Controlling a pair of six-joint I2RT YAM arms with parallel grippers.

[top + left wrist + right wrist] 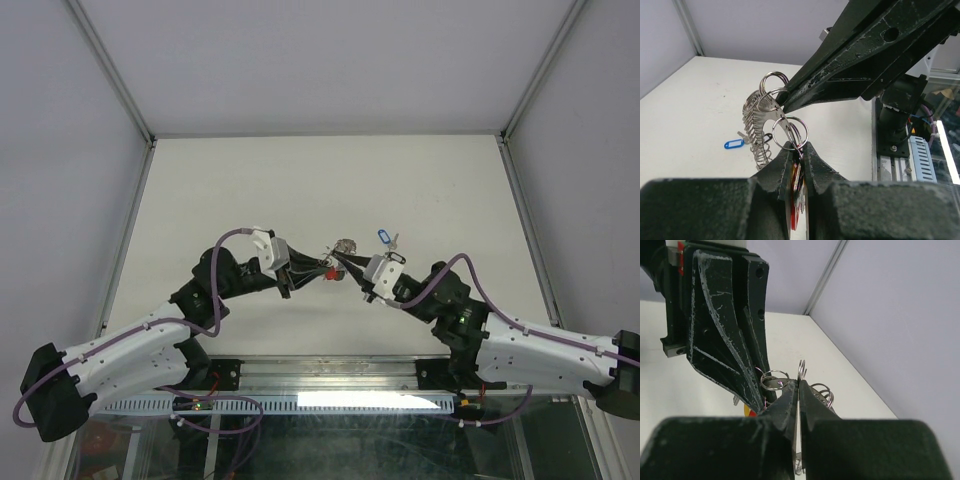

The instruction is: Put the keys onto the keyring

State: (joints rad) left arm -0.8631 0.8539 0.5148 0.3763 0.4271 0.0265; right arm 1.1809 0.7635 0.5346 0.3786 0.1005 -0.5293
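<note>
The two grippers meet above the table's middle. My left gripper (322,271) (797,146) is shut on a bunch of keys by their red and yellow tags (796,192); a small split ring (793,131) sticks out past its tips. My right gripper (346,262) (798,383) is shut on the edge of the ribbed silvery keyring (759,125) (346,246), held in the air against that bunch. In the right wrist view a thin ring edge (801,370) rises from the shut tips. A blue-tagged key (382,237) (733,144) lies loose on the table.
The white table (300,180) is walled in by pale panels with metal corner posts (110,70). A black tag (768,136) shows behind the keyring. The metal rail with the arm bases (330,385) runs along the near edge.
</note>
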